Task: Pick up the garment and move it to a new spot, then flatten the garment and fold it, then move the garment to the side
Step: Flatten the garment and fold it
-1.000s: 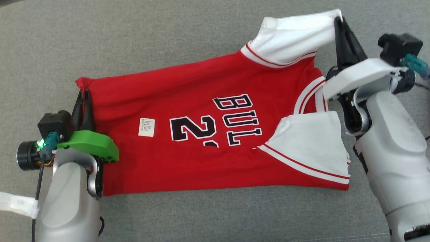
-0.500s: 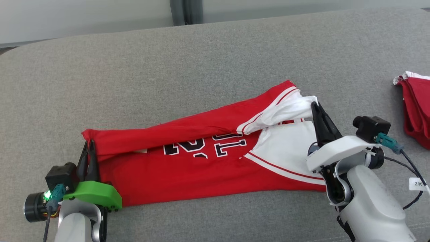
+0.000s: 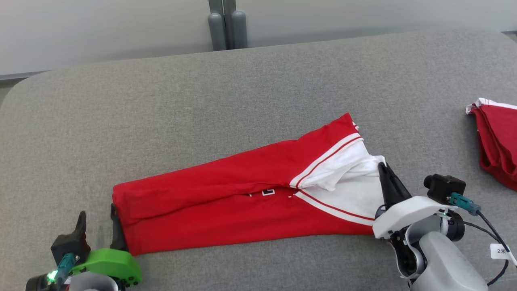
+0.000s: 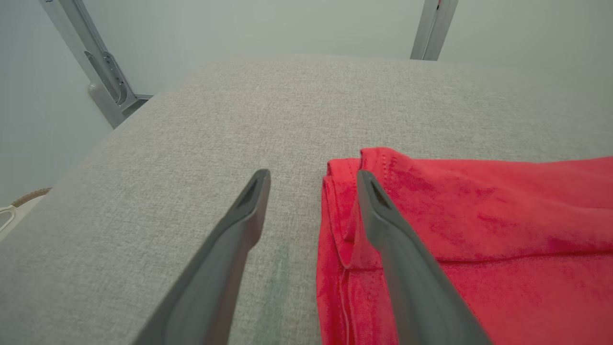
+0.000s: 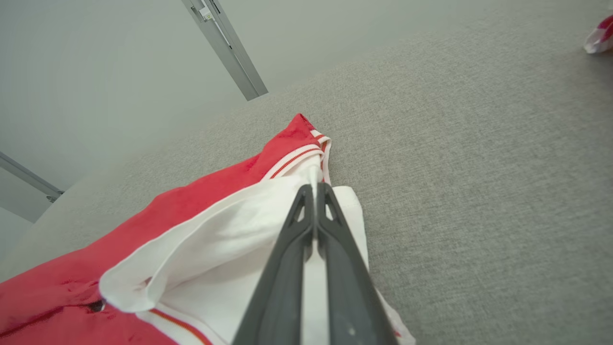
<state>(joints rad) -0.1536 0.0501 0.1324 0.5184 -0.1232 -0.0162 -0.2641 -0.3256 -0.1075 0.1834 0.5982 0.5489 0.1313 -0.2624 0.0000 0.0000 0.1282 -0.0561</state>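
The grey woven cushion (image 3: 258, 81) carries the red jersey (image 3: 226, 194), folded lengthwise at centre; the head view adds another red garment (image 3: 497, 145) at 3 o'clock. At 4 o'clock the right gripper (image 3: 381, 166) pinches the jersey's white sleeve cloth, while at 8 o'clock the left gripper (image 3: 97, 211) gapes, one finger over the stitched hem.

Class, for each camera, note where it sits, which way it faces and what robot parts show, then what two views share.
Head view: on the head, facing forward and down at the red jersey on the grey cushion; left gripper lower left, right gripper lower right.
Left wrist view: left wrist, along its open fingers toward the jersey's hem.
Right wrist view: right wrist, along fingers shut on the white sleeve.
Shared: all three show the jersey.
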